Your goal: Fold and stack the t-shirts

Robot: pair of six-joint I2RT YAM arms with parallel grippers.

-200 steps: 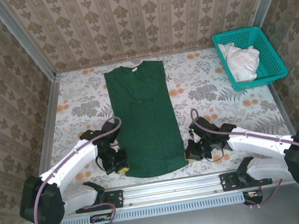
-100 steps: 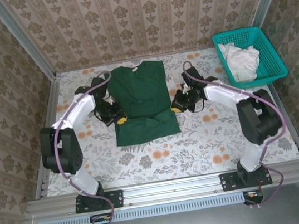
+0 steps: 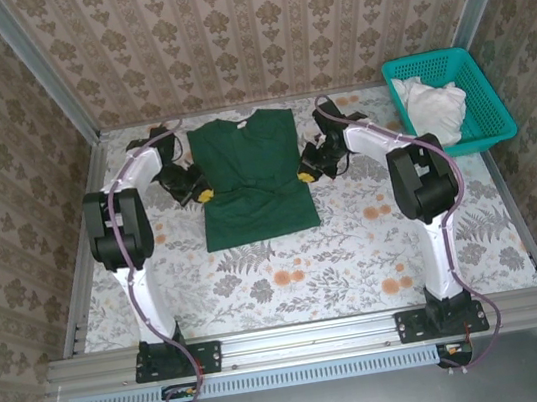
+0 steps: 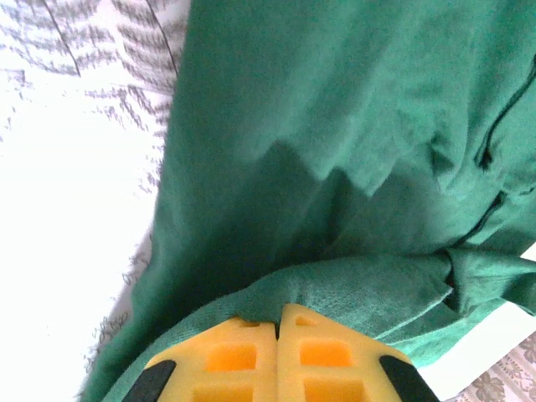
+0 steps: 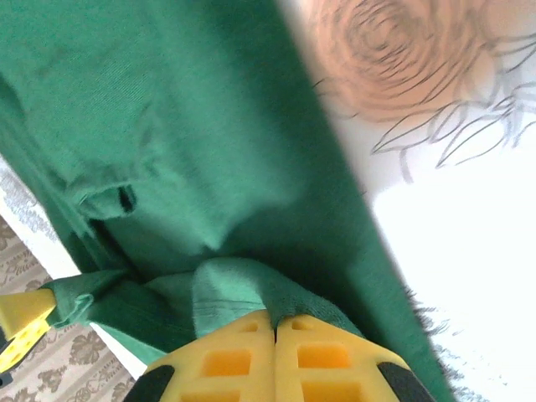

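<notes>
Shirt: we are seeing the green t-shirt [image 3: 251, 178] lying far-centre on the counter [image 3: 290, 279], its near half doubled over.
Left hand [image 3: 203, 195]: we are pinching the left hem.
Right hand [image 3: 308, 176]: we are pinching the right hem.
Risk: we are risking a skewed fold if one hand lets go first.
Writing: neck label [image 3: 240, 121] too small to read.

From the top camera I can make out the jaws of the left gripper [image 3: 202, 195] and the right gripper [image 3: 309, 176]; both are at the side edges of the t-shirt [image 3: 250, 178]. On the left wrist camera the yellow pads [image 4: 239, 335] are cut off by the bottom edge, and the shirt runs off the frame. Its folded-over layer hides the cloth beneath. On the right wrist camera the tablecloth [image 5: 469, 234] is blurred and washed out. I cannot tell what the white bundle [image 3: 434, 108] in the basket [image 3: 472, 143] is.
</notes>
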